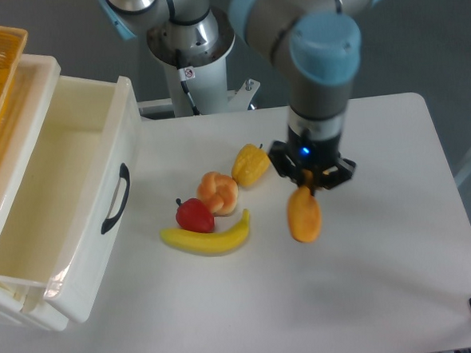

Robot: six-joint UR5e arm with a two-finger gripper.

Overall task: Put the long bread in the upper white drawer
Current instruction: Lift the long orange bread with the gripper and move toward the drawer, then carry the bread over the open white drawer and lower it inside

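The long bread [304, 215], smooth and orange-golden with a rounded lower end, is held hanging downward from the gripper [310, 185], its upper end clamped between the fingers, above the tabletop. The upper white drawer [69, 204], creamy-white, deep, with a black curved handle, is seen pulled open well apart to the gripper's left.

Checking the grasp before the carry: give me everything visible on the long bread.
The long bread looks smooth, orange-golden and slightly glossy, with a rounded lower end. It hangs nearly upright from the gripper, seen foreshortened from above, so its full length does not show. Its top end is hidden between the fingers, which are closed on it. It appears lifted clear of the table, just right of the banana, touching nothing but the gripper. It is not yet at the upper white drawer.
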